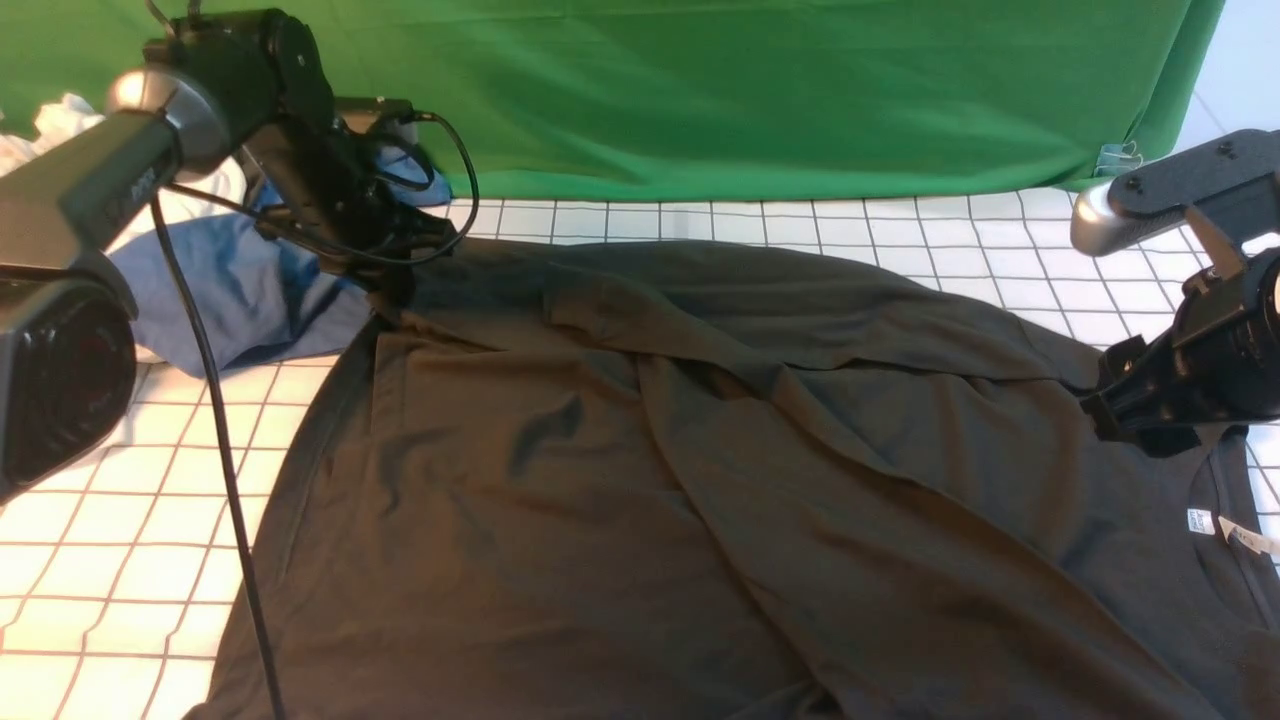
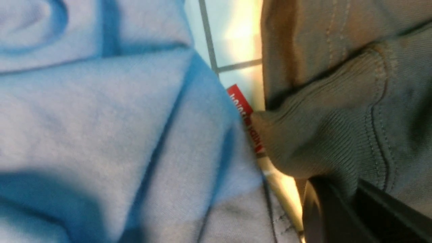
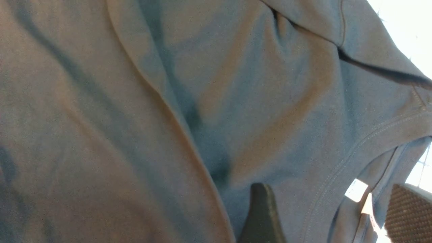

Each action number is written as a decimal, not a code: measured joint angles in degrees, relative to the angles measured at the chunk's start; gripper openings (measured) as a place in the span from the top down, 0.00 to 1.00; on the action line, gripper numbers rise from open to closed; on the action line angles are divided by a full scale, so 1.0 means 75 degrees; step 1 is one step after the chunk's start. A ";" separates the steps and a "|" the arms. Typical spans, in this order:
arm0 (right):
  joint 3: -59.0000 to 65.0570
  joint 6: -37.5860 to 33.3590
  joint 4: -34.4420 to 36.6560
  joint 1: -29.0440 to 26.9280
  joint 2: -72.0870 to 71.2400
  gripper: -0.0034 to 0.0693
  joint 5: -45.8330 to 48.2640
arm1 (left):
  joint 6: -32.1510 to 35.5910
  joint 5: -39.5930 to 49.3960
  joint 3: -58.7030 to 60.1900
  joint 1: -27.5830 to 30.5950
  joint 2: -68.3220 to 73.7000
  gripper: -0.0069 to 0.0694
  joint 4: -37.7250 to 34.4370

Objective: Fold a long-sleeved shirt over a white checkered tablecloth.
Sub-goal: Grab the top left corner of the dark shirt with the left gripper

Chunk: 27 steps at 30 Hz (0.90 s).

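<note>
The long-sleeved shirt is dark charcoal and lies spread and wrinkled over the white checkered tablecloth, with its collar and small white neck tag at the right. At the shirt's far left corner, my left gripper is shut on a ribbed cuff, which runs in between the dark fingers. My right gripper hovers open well above the shirt beside the collar. Its two fingertips stand wide apart over the neckline seam and the tag, and nothing is held between them.
A blue garment lies crumpled at the far left, right beside the held cuff, and fills much of the left wrist view; a red label shows at its edge. A white garment sits behind it. A green backdrop cloth hangs along the far edge.
</note>
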 joint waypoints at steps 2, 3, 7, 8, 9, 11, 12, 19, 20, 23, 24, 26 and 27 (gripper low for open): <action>0.0000 0.0000 0.0000 0.0000 0.0000 0.27 0.0000 | -0.0001 -0.0009 0.0000 0.0000 -0.0060 0.93 -0.0006; 0.0000 0.0000 0.0000 0.0000 0.0000 0.27 0.0000 | 0.0007 -0.0009 0.0000 0.0000 -0.0086 0.93 -0.0006; 0.0000 0.0000 0.0000 0.0000 0.0000 0.27 0.0000 | 0.0159 -0.0006 0.0000 0.0000 -0.0149 0.93 -0.0019; 0.0000 0.0000 0.0000 0.0000 0.0000 0.27 0.0000 | 0.0169 -0.0006 0.0000 0.0000 -0.0149 0.93 -0.0019; 0.0000 0.0000 0.0000 0.0000 0.0000 0.27 0.0000 | 0.0178 -0.0006 0.0000 0.0000 -0.0149 0.93 -0.0019; 0.0000 0.0000 0.0000 0.0000 0.0000 0.27 0.0000 | 0.0219 -0.0006 0.0000 0.0000 -0.0149 0.93 -0.0025; 0.0000 0.0000 0.0000 0.0000 0.0000 0.27 0.0000 | 0.0228 -0.0006 0.0000 0.0000 -0.0149 0.92 -0.0025; 0.0000 0.0000 0.0000 0.0000 0.0000 0.27 0.0000 | 0.0322 -0.0021 0.0000 0.0000 -0.0149 0.80 -0.0025; 0.0000 0.0000 0.0000 0.0000 0.0000 0.27 -0.0009 | 0.0322 -0.0043 0.0000 0.0000 -0.0149 0.77 -0.0025; 0.0000 0.0000 0.0000 0.0000 0.0000 0.27 -0.0009 | 0.0346 -0.0123 0.0000 0.0000 -0.0149 0.66 -0.0017; 0.0000 0.0000 0.0000 0.0000 0.0000 0.27 -0.0009 | 0.0346 -0.0137 0.0000 0.0000 -0.0149 0.64 -0.0017; 0.0000 0.0000 0.0000 0.0000 0.0000 0.27 -0.0024 | 0.0346 -0.0147 0.0000 0.0000 -0.0149 0.63 -0.0017; 0.0000 0.0000 0.0000 0.0000 0.0000 0.27 -0.0024 | 0.0346 -0.0147 0.0000 0.0000 -0.0149 0.63 -0.0017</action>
